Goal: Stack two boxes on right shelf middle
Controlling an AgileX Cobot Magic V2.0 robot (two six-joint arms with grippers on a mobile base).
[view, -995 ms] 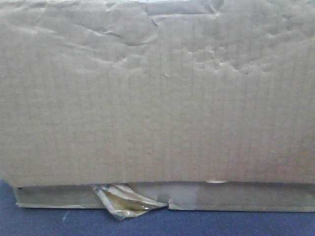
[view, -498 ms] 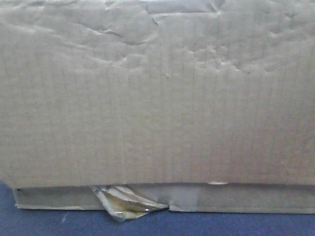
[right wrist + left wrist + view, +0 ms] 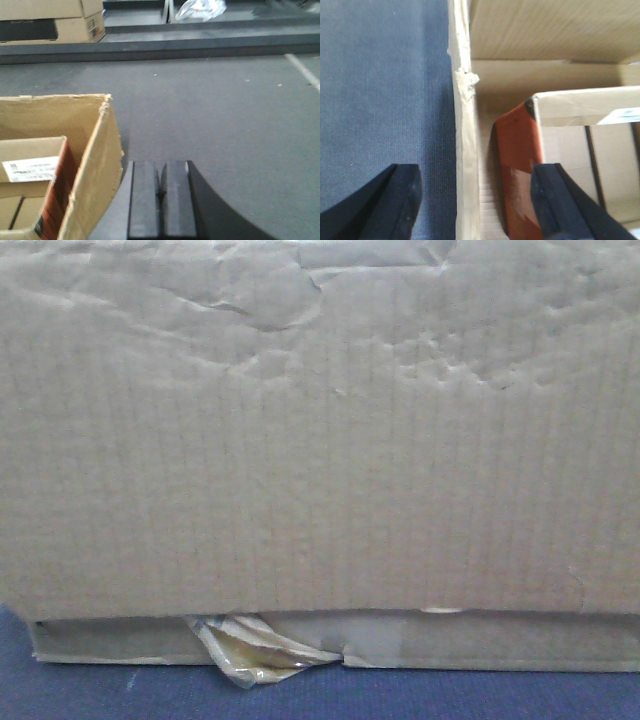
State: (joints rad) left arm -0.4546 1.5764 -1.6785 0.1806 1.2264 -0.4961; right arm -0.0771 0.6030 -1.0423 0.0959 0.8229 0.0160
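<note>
Tall box (image 3: 320, 440) sitting on flat box (image 3: 500, 640), peeling tape (image 3: 255, 650) jutting from flat box's front edge, both on dark tabletop (image 3: 100, 695), left gripper (image 3: 476, 187) spread astride tall box's ragged wall, right gripper (image 3: 161, 172) pressed together, empty, just outside box corner, open tabletop to its right

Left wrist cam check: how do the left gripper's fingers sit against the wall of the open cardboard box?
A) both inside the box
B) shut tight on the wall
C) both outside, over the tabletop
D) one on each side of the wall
D: the left gripper is open, with one finger over the dark tabletop, the other inside the open box, and the box wall between them, clear of both.
</note>
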